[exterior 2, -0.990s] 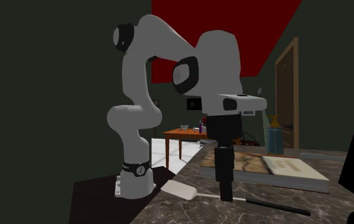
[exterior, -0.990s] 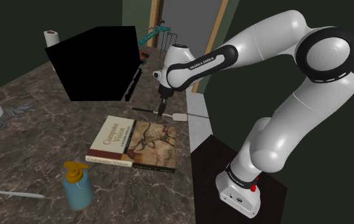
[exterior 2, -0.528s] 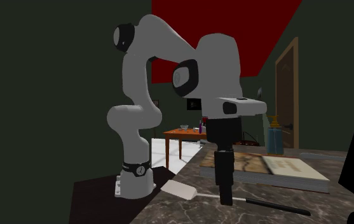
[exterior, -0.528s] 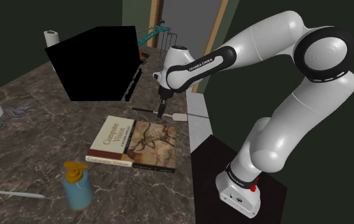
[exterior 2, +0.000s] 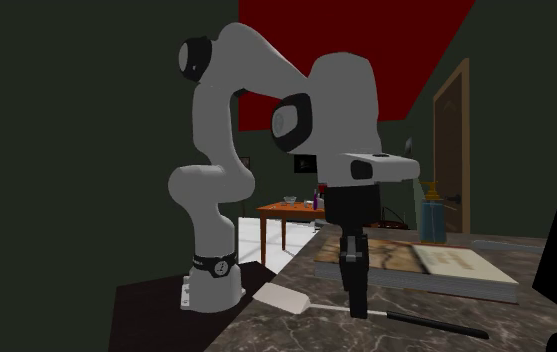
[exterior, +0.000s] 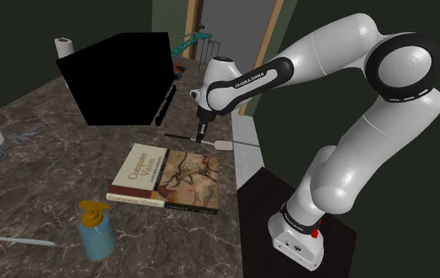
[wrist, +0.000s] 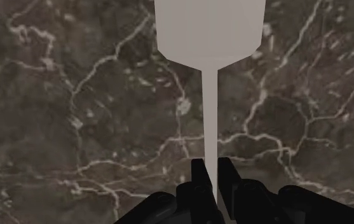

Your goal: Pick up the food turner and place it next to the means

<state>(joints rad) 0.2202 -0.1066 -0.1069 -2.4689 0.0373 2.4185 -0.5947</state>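
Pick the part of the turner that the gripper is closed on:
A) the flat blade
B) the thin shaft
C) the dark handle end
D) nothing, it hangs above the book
B: in the wrist view the gripper clasps the thin pale shaft of the turner, with the flat blade well ahead of it.

Pale, flat-bladed food turner (wrist: 208,38), thin shaft, black handle, flat on the marble counter (wrist: 74,95) near its edge.
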